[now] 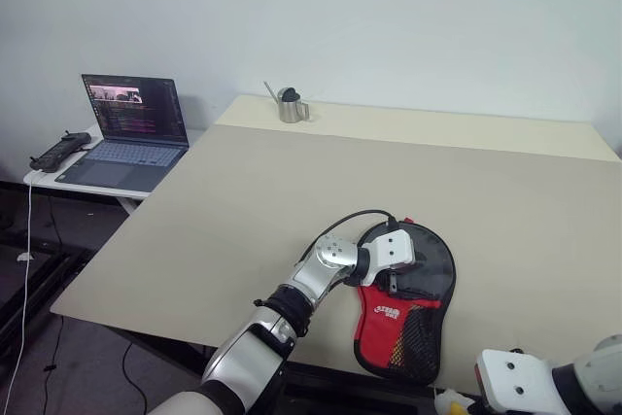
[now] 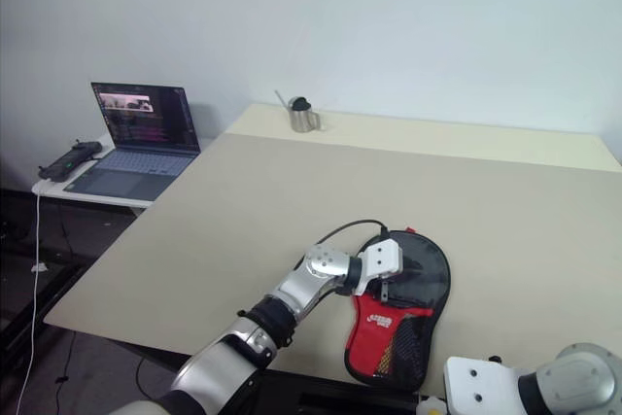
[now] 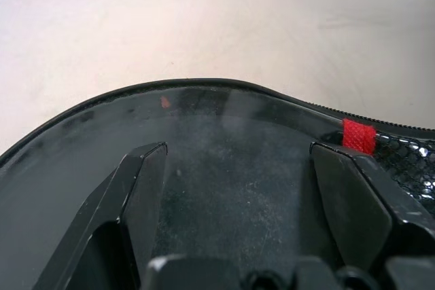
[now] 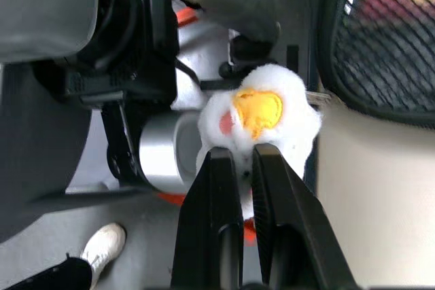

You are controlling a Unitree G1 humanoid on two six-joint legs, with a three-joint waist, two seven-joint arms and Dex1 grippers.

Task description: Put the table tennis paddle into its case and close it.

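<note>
The case (image 1: pixel 403 323) lies flat near the table's front edge, with its round black part away from me and its red panel (image 1: pixel 382 310) and mesh pocket (image 1: pixel 420 337) toward me. The table tennis paddle is hidden. My left gripper (image 3: pixel 238 151) hovers low over the round black part, its fingers (image 3: pixel 146 171) spread open with nothing between them. A small red tab (image 3: pixel 358 135) sits on the zipper rim beside it. Off the front edge, my right gripper (image 4: pixel 239 151) is shut on the white pompom charm (image 4: pixel 258 110), which has a yellow patch.
An open laptop (image 1: pixel 131 133) and a black controller (image 1: pixel 60 151) rest on a low side table at the left. A small metal watering can (image 1: pixel 290 104) stands at the table's far edge. A person's shoe (image 4: pixel 102 246) shows on the floor below.
</note>
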